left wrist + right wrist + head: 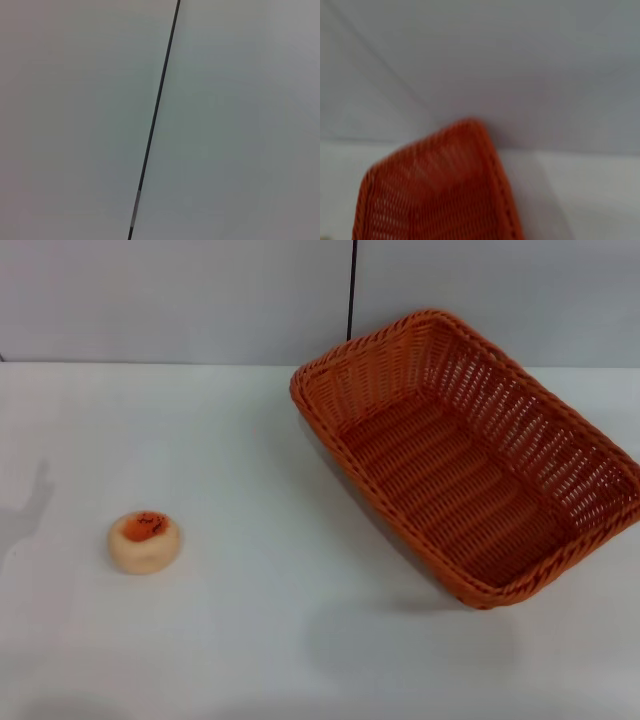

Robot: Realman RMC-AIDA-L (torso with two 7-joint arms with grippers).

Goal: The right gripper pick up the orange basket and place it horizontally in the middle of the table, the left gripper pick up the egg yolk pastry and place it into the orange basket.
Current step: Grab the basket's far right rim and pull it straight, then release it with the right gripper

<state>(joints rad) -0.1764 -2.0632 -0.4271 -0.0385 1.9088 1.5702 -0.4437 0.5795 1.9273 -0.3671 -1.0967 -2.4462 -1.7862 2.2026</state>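
The orange basket (460, 460) fills the right half of the head view, set diagonally, with its right end running to the picture's edge. It looks tilted, and a soft shadow lies on the table (260, 640) below its near corner. One rounded corner of the basket (435, 190) looms close in the right wrist view. The egg yolk pastry (145, 540) rests alone on the table at the left, orange-red top up. Neither gripper shows in any view; the left wrist view holds only wall.
A grey wall with a dark vertical seam (351, 290) stands behind the table; the same seam (155, 120) crosses the left wrist view. A faint arm-like shadow (30, 505) falls at the table's far left.
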